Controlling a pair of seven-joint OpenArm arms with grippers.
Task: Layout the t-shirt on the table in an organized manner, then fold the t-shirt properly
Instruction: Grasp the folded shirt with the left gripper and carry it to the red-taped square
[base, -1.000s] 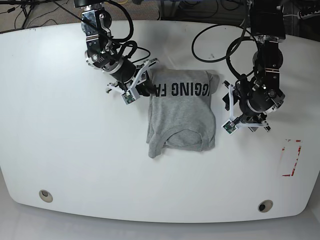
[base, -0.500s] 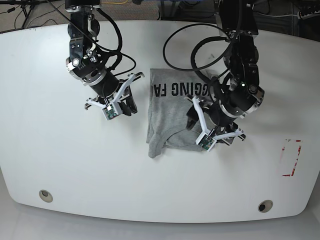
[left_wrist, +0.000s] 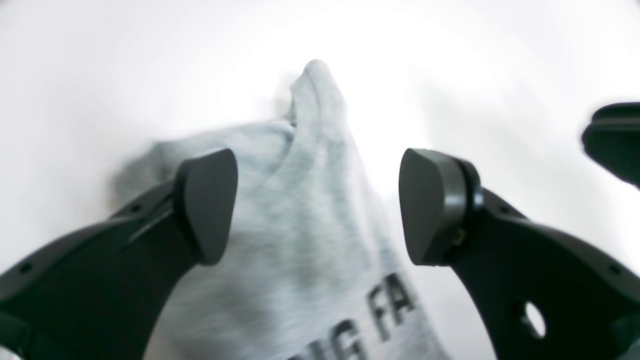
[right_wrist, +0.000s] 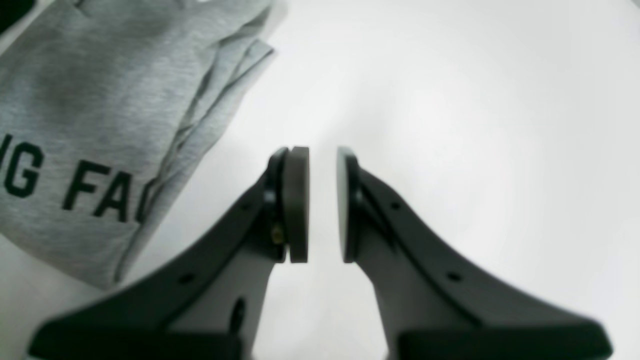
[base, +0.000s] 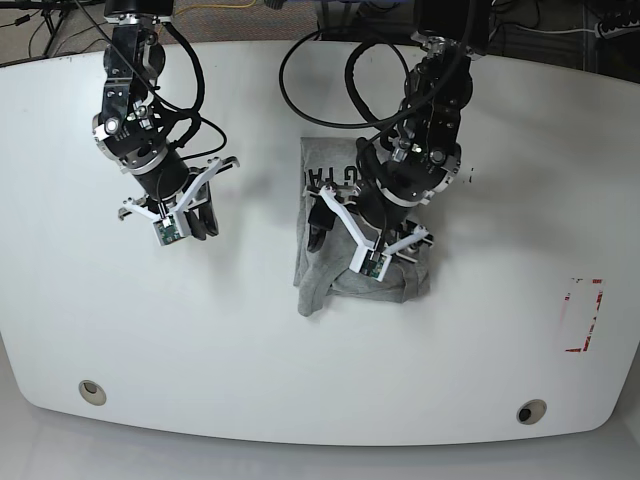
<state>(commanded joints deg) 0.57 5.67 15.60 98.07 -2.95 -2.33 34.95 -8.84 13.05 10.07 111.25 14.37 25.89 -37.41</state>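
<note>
The grey t-shirt lies loosely bunched and partly folded in the middle of the white table, black lettering facing up. My left gripper hovers over its centre and hides much of it. In the left wrist view the left gripper is open, its pads wide apart above the t-shirt and holding nothing. My right gripper is off to the shirt's left over bare table. In the right wrist view the right gripper shows only a thin gap between its pads and is empty, with the t-shirt at upper left.
Two round grommet holes sit near the front edge. A red-and-white mark is at the right. Black cables loop over the back of the table behind both arms.
The left arm has swung from the shirt's right side to above its middle. The right arm has let go of the shirt's upper left edge and pulled away to the left.
</note>
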